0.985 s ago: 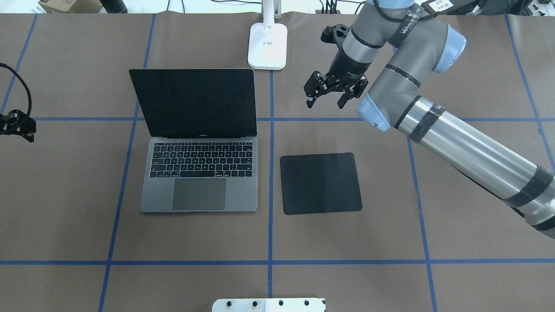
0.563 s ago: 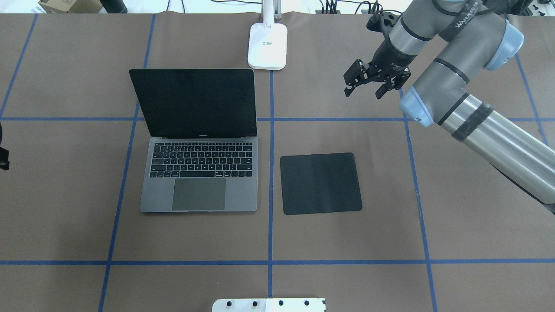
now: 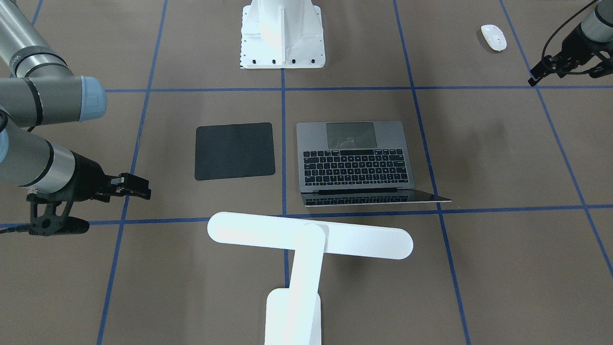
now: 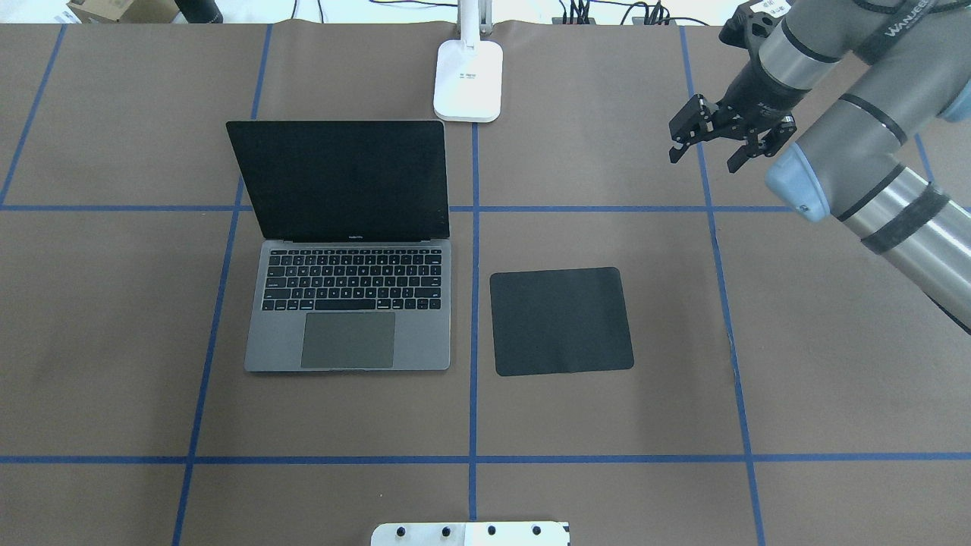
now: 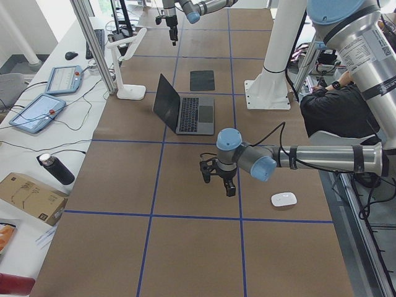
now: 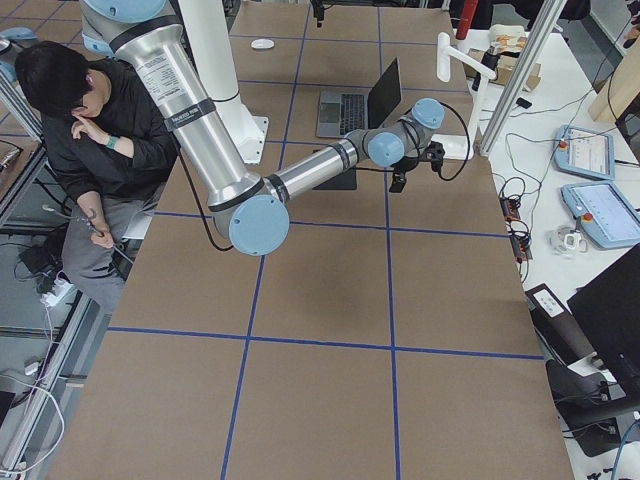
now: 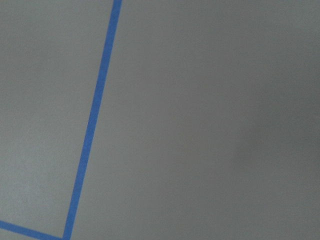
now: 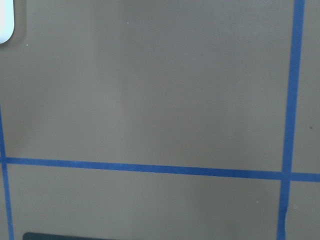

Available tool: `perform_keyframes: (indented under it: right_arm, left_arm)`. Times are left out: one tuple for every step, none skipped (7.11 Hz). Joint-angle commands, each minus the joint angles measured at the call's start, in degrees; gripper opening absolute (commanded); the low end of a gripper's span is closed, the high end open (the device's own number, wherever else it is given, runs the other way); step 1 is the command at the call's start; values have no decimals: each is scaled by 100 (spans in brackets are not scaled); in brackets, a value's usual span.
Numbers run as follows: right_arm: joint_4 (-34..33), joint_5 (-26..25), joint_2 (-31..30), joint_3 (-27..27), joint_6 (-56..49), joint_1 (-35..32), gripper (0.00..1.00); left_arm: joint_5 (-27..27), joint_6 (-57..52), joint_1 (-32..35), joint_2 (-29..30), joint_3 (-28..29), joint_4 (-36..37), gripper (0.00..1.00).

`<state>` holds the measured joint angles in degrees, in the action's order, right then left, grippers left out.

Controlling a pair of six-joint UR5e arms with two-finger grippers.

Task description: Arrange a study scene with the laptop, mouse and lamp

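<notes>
The laptop [image 4: 347,303] stands open at the table's middle, its dark screen [image 4: 337,182] tilted back. The white lamp has its base [image 4: 468,80] behind the laptop and its bar head [image 3: 310,235] over the table. The white mouse [image 3: 493,37] lies far off on the robot's left side, out of the overhead view. My left gripper [image 3: 567,75] hovers open and empty a short way from the mouse. My right gripper [image 4: 709,155] hangs open and empty, high at the far right, well beyond the lamp base.
A flat black mousepad [image 4: 561,321] lies right of the laptop. The white bolted pedestal [image 3: 281,33] stands at the robot's side. A person [image 6: 90,130] sits beside the robot base. Tablets [image 5: 37,111], a bottle [image 5: 55,168] and a box sit on the side bench.
My right gripper has swung rightward, away from the lamp base, still open. My left gripper has left the overhead view past its left edge.
</notes>
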<state>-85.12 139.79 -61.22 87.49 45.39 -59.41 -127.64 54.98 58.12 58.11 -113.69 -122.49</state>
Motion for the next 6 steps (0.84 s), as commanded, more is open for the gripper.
perform_keyframes:
  right_arm:
    - [-48,-188,-284,224,-4,-10,99]
    - [-48,-207,-320,295,-4,-10,99]
    - [-48,-216,-399,408,5,8,99]
    - [-48,-216,-408,427,5,25,99]
    - [-48,-320,-426,479,5,52,99]
    - [-57,-478,-513,636,5,122,99]
  left_arm:
    - [2,519,-632,-414,144,-676,100]
    - [80,1131,-1097,-510,467,-1515,100]
    - [438,1703,-1710,-668,844,-2524,100]
    - [772,2031,-2091,-818,1144,-3195,100]
    - [880,2086,-2164,-1010,1321,-3776,100]
    - [872,2043,-2217,-1212,1323,-4217,100]
